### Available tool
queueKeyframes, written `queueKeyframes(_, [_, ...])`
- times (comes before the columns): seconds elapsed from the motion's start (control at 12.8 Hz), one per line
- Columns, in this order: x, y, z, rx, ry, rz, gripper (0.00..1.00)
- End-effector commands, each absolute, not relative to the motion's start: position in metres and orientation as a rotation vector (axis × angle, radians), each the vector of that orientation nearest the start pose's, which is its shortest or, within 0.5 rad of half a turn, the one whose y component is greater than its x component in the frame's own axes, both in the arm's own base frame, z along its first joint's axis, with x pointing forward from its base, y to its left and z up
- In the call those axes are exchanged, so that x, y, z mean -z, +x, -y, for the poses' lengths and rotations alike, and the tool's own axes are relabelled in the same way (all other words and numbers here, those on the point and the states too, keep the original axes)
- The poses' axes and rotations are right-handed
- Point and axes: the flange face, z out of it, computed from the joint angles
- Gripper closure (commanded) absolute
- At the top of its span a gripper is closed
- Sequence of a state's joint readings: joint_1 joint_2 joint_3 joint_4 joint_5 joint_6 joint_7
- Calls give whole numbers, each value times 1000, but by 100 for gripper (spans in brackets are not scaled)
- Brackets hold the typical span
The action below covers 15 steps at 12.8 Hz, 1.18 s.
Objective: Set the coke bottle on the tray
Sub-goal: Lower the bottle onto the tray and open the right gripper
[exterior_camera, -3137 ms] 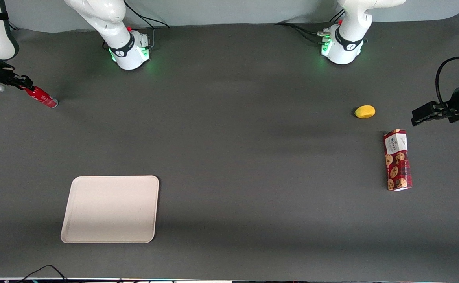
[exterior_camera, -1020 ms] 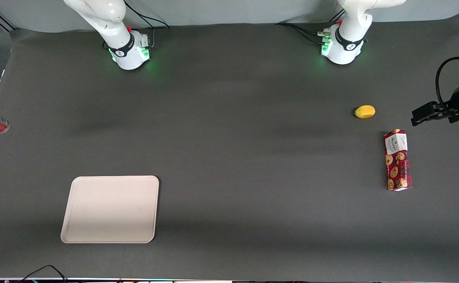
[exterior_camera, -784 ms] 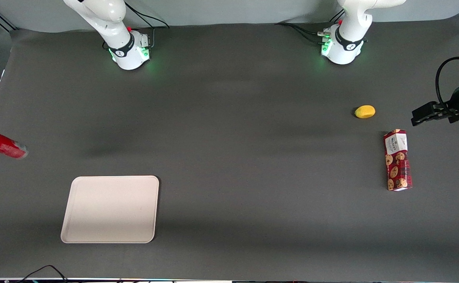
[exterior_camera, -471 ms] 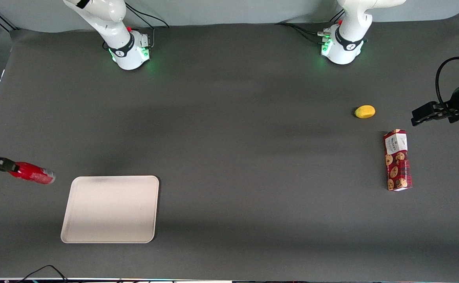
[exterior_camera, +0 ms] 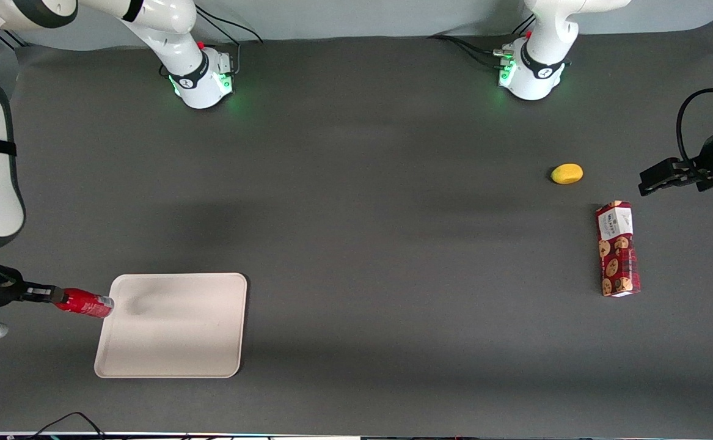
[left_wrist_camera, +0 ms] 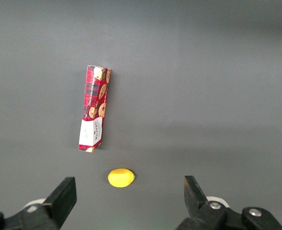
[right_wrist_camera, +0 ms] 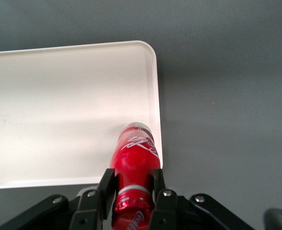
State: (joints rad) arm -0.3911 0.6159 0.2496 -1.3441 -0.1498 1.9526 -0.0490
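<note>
The small red coke bottle point(exterior_camera: 85, 303) hangs in the air, held lengthwise by its neck in my right gripper point(exterior_camera: 51, 296), which is shut on it. Its base reaches just over the edge of the cream tray point(exterior_camera: 179, 342) at the working arm's end of the table. In the right wrist view the coke bottle point(right_wrist_camera: 134, 163) sits between the two black fingers point(right_wrist_camera: 105, 188), its base over the rim of the tray point(right_wrist_camera: 59, 105), above the tray floor. The gripper point(right_wrist_camera: 131, 191) itself is still outside the tray's edge.
A yellow lemon-like object point(exterior_camera: 567, 173) and a red cookie-patterned box point(exterior_camera: 617, 249) lie toward the parked arm's end of the table. The same box point(left_wrist_camera: 94, 115) and yellow object point(left_wrist_camera: 121, 177) show in the left wrist view. A dark mat covers the table.
My gripper carried the bottle nearer to the front camera along the table's end, then toward the tray. The bottle's base now overlaps the tray's edge.
</note>
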Motion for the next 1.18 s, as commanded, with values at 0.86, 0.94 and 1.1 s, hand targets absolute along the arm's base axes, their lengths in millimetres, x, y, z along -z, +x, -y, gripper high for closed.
queueKeyframes(0.86, [-349,729,130,98,-3199,-50,0])
queueKeyframes(0.94, [-362,729,126,119,-3203,-40,0])
queueKeyframes(1.1, [-399,716,116,159,-3216,-25,0])
